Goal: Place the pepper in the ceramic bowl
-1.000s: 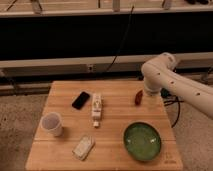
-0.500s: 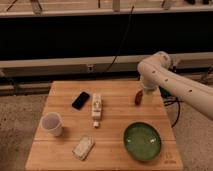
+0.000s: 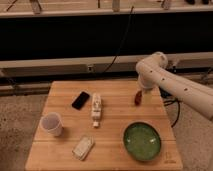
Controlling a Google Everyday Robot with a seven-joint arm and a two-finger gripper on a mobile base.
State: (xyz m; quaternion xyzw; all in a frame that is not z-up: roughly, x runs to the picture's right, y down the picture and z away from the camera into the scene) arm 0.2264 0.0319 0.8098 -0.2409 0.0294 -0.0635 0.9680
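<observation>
The pepper (image 3: 137, 98) is a small dark red shape near the back right part of the wooden table (image 3: 112, 135). My gripper (image 3: 140, 92) hangs at the end of the white arm (image 3: 172, 85), which reaches in from the right, and is still well above the table. The pepper rests on the wood. The green ceramic bowl (image 3: 142, 141) stands at the front right of the table, a good way nearer than the pepper, and nothing shows inside it.
A black phone (image 3: 80, 100) lies at the back left of centre. A pale elongated object (image 3: 96, 109) lies mid-table. A whitish cup (image 3: 52, 124) stands at the left. A pale packet (image 3: 83, 147) lies at the front. Pale rails run behind the table.
The arm's elbow has swung a little to the left and up. The pepper stays at about the same spot, with the gripper still well above the table.
</observation>
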